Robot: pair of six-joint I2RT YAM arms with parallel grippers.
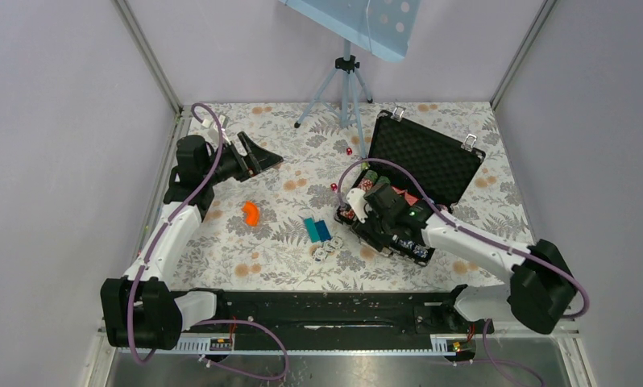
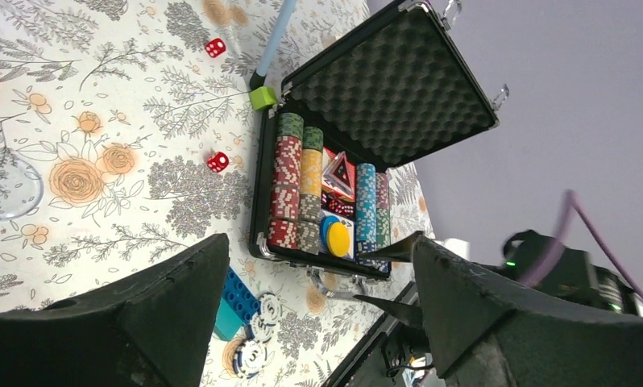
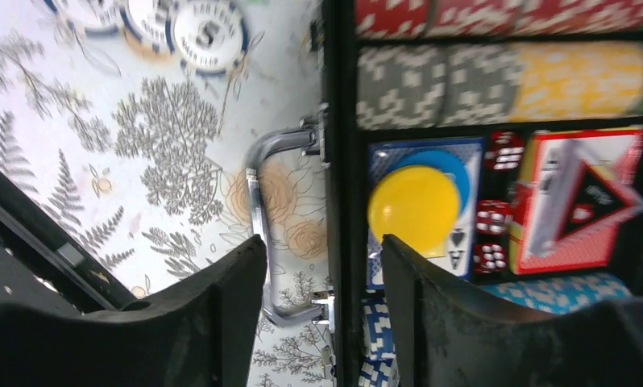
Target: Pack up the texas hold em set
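Observation:
The texas hold em set's black case [image 1: 427, 157] lies open at the right, foam lid [image 2: 391, 89] raised. Rows of chips [image 2: 288, 181], a yellow disc [image 3: 413, 208] on a blue one, a card deck [image 3: 580, 201] and red dice [image 3: 495, 218] fill its tray. Three loose chips [image 1: 325, 252] lie on the cloth before it, and two red dice [image 2: 217, 162] sit left of it. My right gripper [image 3: 322, 250] is open, straddling the case's front wall beside the silver handle [image 3: 258, 201], holding nothing. At the far left, my left gripper [image 1: 262, 157] hangs open and empty.
Blue and teal bricks [image 1: 317, 230] lie next to the loose chips, and an orange curved piece [image 1: 252, 213] sits left of them. A green brick [image 2: 263, 97] rests by the case's far corner. A tripod [image 1: 346, 81] stands at the back.

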